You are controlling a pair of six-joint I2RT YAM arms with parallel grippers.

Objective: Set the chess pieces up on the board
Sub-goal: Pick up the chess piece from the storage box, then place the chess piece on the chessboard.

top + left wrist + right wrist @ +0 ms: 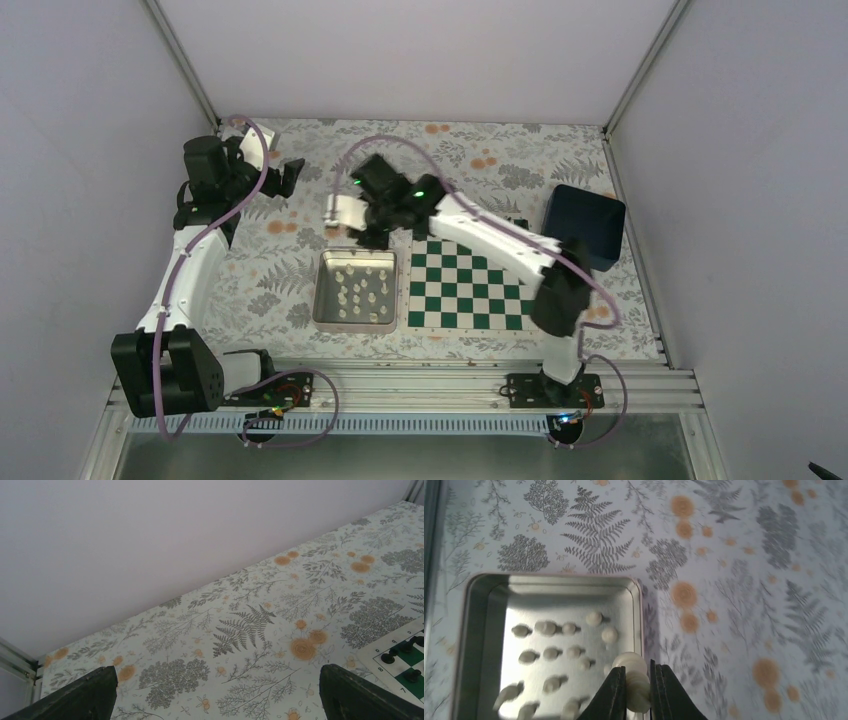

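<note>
My right gripper [638, 668] is shut on a cream-white chess piece [631, 661], held above the right rim of the silver tray [554, 597]. Several more cream-white pieces [548, 628] lie in that tray. From above, the right gripper [372, 238] hangs over the tray's far edge [356, 254], left of the green and white board [468, 290]. Black pieces [400, 652] stand on the board's corner [387, 664] in the left wrist view. My left gripper [218, 675] is open and empty over the flowered cloth at the back left [290, 175].
A dark blue box [585, 222] stands at the board's far right corner. The right arm [500, 240] stretches across the board's far rows. Walls close in the table on three sides.
</note>
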